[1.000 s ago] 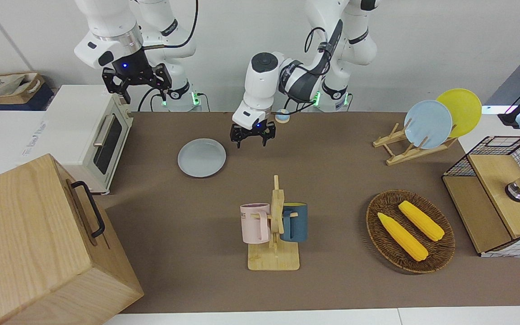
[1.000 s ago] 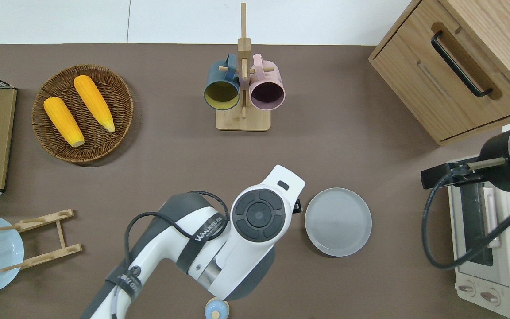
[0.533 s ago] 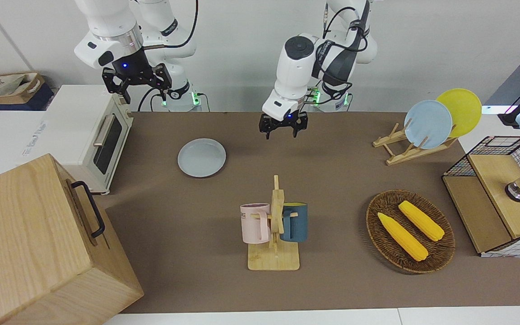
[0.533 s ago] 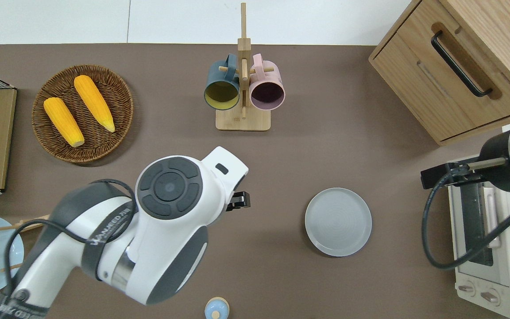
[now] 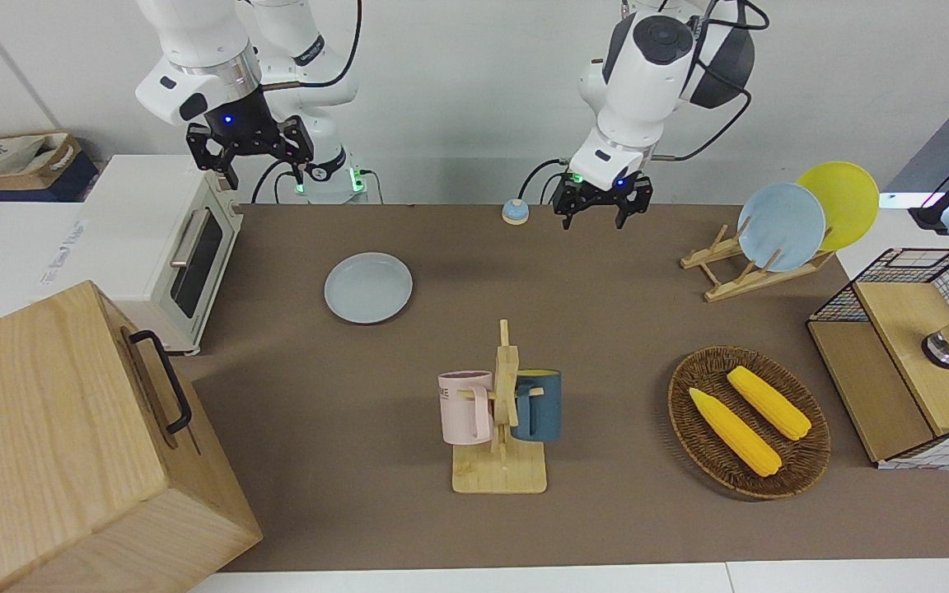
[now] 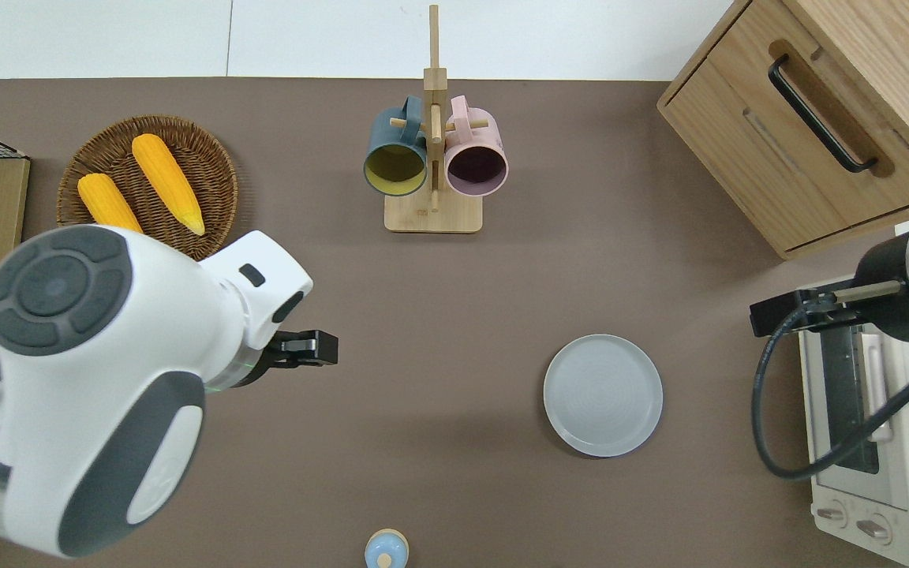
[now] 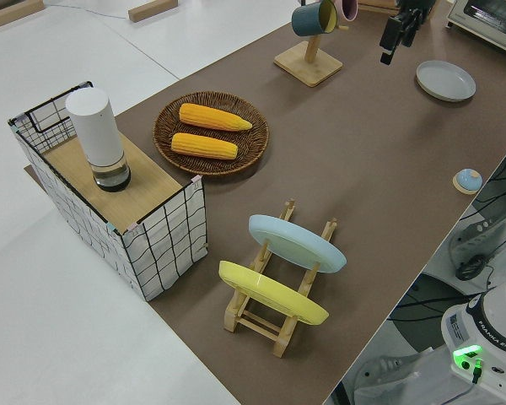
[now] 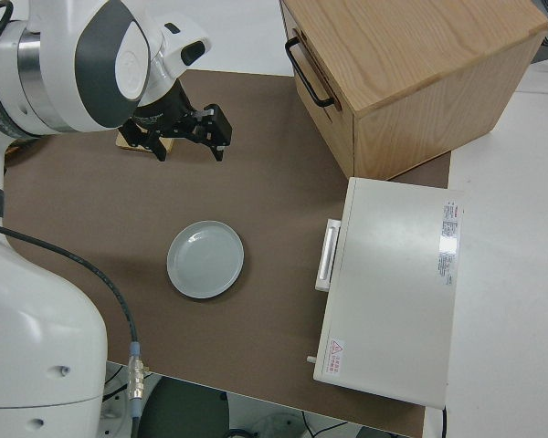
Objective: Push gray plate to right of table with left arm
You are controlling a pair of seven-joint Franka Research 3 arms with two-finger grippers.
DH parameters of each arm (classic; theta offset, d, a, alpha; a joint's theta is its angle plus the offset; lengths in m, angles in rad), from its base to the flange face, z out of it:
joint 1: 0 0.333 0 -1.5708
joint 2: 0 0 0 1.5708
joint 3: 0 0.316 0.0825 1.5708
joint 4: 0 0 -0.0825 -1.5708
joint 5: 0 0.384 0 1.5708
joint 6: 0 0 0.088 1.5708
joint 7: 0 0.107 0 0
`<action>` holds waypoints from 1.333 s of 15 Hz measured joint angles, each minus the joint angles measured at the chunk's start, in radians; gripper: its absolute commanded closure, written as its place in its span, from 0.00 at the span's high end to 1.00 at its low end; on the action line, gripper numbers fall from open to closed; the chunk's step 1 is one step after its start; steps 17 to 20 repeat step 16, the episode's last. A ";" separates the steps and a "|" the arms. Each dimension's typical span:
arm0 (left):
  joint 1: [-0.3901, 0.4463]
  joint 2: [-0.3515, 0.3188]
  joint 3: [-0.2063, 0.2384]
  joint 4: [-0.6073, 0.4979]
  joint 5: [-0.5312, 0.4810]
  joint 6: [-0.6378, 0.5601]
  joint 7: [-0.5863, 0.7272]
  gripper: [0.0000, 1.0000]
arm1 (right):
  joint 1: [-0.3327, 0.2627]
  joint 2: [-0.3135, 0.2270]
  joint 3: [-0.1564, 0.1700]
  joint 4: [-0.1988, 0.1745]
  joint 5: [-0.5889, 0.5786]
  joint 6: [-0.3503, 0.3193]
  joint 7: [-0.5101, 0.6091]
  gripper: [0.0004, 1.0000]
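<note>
The gray plate [image 6: 603, 394] lay flat on the worktop [image 6: 439, 315], beside the toaster oven [image 6: 869, 442]. The left end effector [image 5: 602, 203] hung open and empty, well apart from the plate. The right arm was parked.

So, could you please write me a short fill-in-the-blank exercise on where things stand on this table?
1. The gray plate lies flat on the ____.
2. The wicker basket holds two ears of ____.
3. The left gripper holds ____.
4. The pink mug and the blue mug hang on a wooden ____.

Missing words: table; corn; nothing; stand
</note>
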 measured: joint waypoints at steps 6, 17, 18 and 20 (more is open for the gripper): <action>0.153 -0.007 0.001 0.132 0.000 -0.129 0.210 0.99 | 0.000 0.000 0.000 0.000 0.000 0.000 0.000 0.98; 0.246 -0.006 0.051 0.188 0.062 -0.185 0.478 0.99 | 0.000 0.000 0.000 0.000 0.000 0.000 0.000 0.98; 0.246 -0.006 0.051 0.188 0.062 -0.185 0.478 0.99 | 0.000 0.000 0.000 0.000 0.000 0.000 0.000 0.98; 0.246 -0.006 0.051 0.188 0.062 -0.185 0.478 0.99 | 0.000 0.000 0.000 0.000 0.000 0.000 0.000 0.98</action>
